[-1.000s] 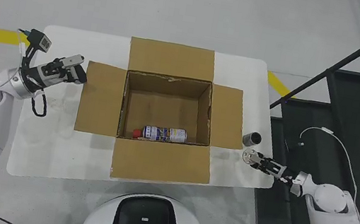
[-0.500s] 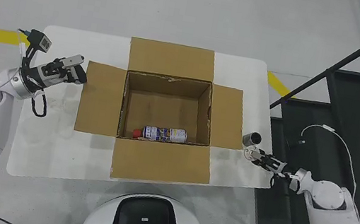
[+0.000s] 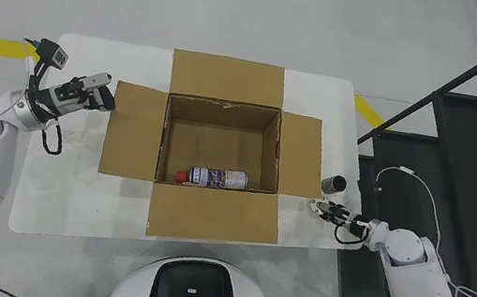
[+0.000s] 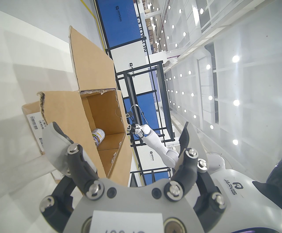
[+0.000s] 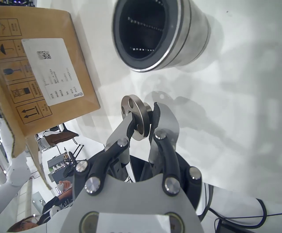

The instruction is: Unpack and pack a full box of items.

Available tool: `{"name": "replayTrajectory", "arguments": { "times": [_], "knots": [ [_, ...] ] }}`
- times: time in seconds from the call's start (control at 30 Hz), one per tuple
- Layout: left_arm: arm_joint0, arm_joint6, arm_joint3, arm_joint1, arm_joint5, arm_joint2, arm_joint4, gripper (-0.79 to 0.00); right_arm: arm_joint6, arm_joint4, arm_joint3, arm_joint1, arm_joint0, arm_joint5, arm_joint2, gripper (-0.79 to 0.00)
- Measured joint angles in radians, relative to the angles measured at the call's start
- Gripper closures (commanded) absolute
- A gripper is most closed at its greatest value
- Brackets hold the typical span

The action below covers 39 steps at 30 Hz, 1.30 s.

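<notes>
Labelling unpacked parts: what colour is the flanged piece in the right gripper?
Plain silver metal. The flanged piece shows best in the right wrist view.

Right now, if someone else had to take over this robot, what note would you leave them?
Left gripper: open, empty, over the table left of the box.
Right gripper: shut on a small metal flange, low over the table's right edge, near a metal cylinder.
Box: flaps open, one can lying inside by the near wall.
Done: cylinder out, it seems. Left: probably set the flange down, remove the can, then repack.
</notes>
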Motion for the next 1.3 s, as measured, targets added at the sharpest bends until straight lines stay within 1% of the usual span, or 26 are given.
{"name": "replayTrajectory", "arguments": {
  "times": [0.03,0.07,0.1,0.13,0.2,0.23,0.27,0.3,0.43,0.53,0.73,0.83,0.97,1.07,1.17,1.3],
  "knots": [
    [0.000,0.000,0.000,0.000,0.000,0.000,0.000,-0.785,-0.007,-0.002,0.009,-0.001,0.006,-0.001,-0.004,0.000],
    [0.000,0.000,0.000,0.000,0.000,0.000,0.000,-0.785,-0.021,-0.009,0.019,-0.002,0.013,-0.002,-0.008,-0.022],
    [0.000,0.000,0.000,0.000,0.000,0.000,0.000,-0.785,-0.032,-0.014,0.025,-0.002,0.017,-0.002,-0.011,-0.206],
    [0.000,0.000,0.000,0.000,0.000,0.000,0.000,-0.785,-0.040,-0.016,0.031,-0.003,0.021,-0.004,-0.015,-0.212],
    [0.000,0.000,0.000,0.000,0.000,0.000,0.000,-0.785,-0.056,-0.026,0.042,-0.004,0.029,-0.007,-0.022,-0.299],
    [0.000,0.000,0.000,0.000,0.000,0.000,0.000,-0.785,-0.062,-0.029,0.046,-0.005,0.032,-0.008,-0.025,-0.422],
    [0.000,0.000,0.000,0.000,0.000,0.000,0.000,-0.785,-0.069,-0.030,0.051,-0.005,0.036,-0.009,-0.028,-0.705],
    [0.000,0.000,0.000,0.000,0.000,0.000,0.000,-0.785,-0.075,-0.033,0.055,-0.006,0.039,-0.010,-0.030,-0.785],
    [0.000,0.000,0.000,0.000,0.000,0.000,0.000,-0.785,-0.089,-0.053,0.063,-0.005,0.048,-0.013,-0.035,-0.785],
    [0.000,0.000,0.000,0.000,0.000,0.000,0.000,-0.785,-0.084,-0.041,0.068,-0.002,0.043,-0.022,-0.025,-0.785],
    [0.000,0.000,0.000,0.000,0.000,0.000,0.000,-0.785,-0.062,0.004,0.030,0.017,-0.020,-0.054,0.048,-0.785],
    [0.000,0.000,0.000,0.000,0.000,0.000,0.000,-0.785,-0.041,0.049,-0.030,0.030,-0.079,-0.077,0.114,-0.785],
    [0.000,0.000,0.000,0.000,0.000,0.000,0.000,-0.785,-0.034,0.120,-0.163,0.045,-0.171,-0.106,0.210,-0.785],
    [0.000,0.000,0.000,0.000,0.000,0.000,0.000,-0.785,-0.038,0.173,-0.268,0.048,-0.221,-0.135,0.256,-0.785],
    [0.000,0.000,0.000,0.000,0.000,0.000,0.000,-0.785,-0.050,0.196,-0.369,0.048,-0.247,-0.152,0.273,-0.785],
    [0.000,0.000,0.000,0.000,0.000,0.000,0.000,-0.785,-0.059,0.165,-0.496,0.047,-0.243,-0.147,0.250,-0.785]
  ]
}}
